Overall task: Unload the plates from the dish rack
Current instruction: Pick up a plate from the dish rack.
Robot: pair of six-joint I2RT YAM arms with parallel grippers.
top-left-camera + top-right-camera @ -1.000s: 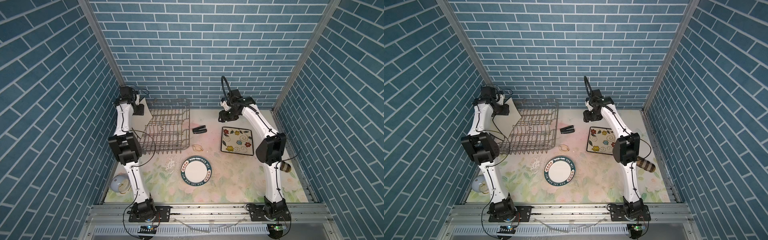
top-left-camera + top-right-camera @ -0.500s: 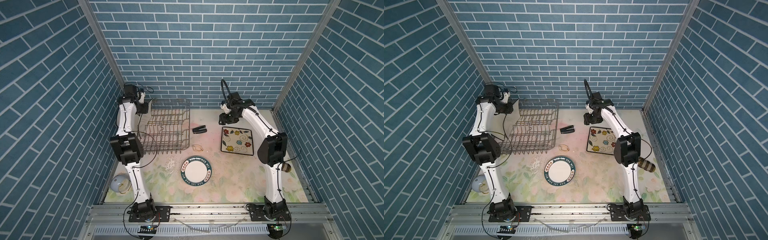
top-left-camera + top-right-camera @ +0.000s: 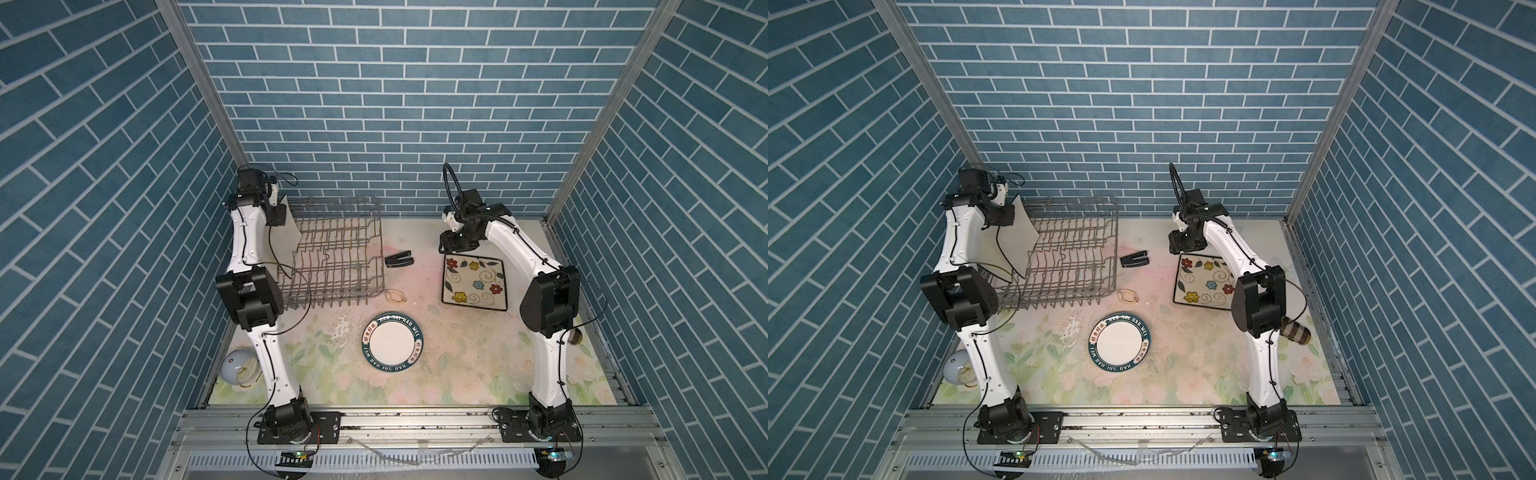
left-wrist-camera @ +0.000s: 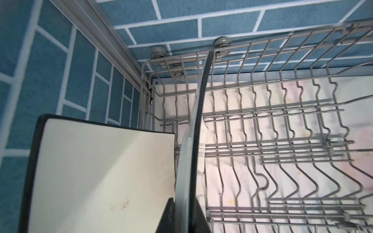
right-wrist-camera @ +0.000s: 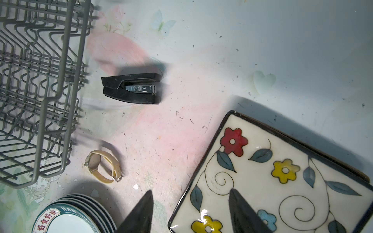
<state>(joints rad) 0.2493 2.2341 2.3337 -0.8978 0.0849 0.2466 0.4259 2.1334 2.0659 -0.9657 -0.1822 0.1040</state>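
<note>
By the dish rack (image 3: 336, 253), left tool (image 4: 183, 217) clamps a cream plate (image 4: 186, 161), seen edge-on from its wrist; right tool (image 5: 190, 201) gapes.

Left claw (image 4: 182, 217): only fingertip stubs show, rest cut by frame edge. Edge-on plate (image 4: 194, 141) between them, face unseen. Cream plate (image 4: 96, 171), round plate stack (image 5: 74, 219), flowered plate (image 5: 282, 181) cropped. Dish rack (image 5: 40, 80) cropped in right wrist view. Striped object (image 3: 1296, 332) half hidden behind right arm (image 3: 1258, 299).
</note>
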